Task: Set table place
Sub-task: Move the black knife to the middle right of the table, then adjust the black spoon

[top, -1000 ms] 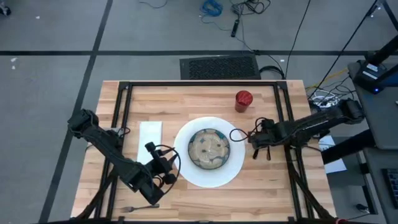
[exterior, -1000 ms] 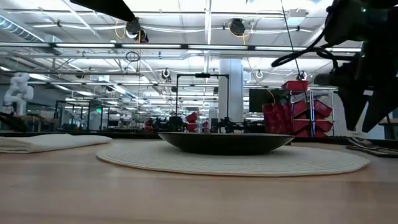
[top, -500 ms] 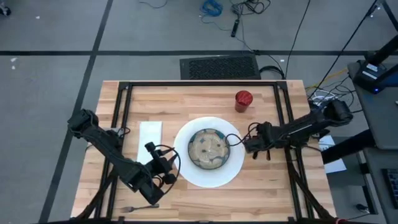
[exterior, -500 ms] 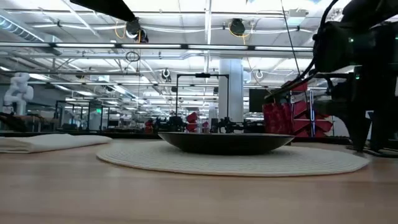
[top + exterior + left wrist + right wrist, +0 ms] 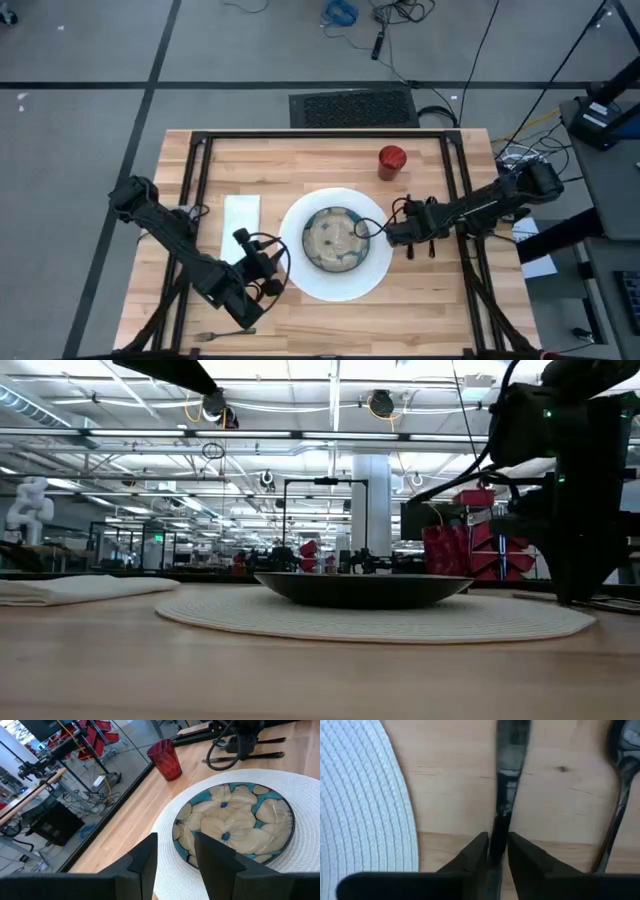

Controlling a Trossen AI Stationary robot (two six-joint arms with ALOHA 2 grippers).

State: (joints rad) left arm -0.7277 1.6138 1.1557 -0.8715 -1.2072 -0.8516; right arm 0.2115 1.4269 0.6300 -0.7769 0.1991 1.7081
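Pale wooden planks make up the table, and from above a round white placemat sits near its middle with a flowered bowl on it. A folded white napkin lies to the placemat's left, a red cup stands behind and to the right of the placemat, and a fork lies at the front edge. The left gripper hangs at the placemat's front left rim. The right gripper is low at the placemat's right rim.

At table height the bowl shows dark on the woven placemat, the napkin far to the left, and the right arm's dark bulk stands down at the placemat's right edge.

The left wrist camera looks over the bowl toward the cup; that arm's own fingers stand apart with nothing between them.

The right wrist camera shows its fingers clamped on the handle of a dark knife lying on the wood just beside the placemat, a spoon next to it
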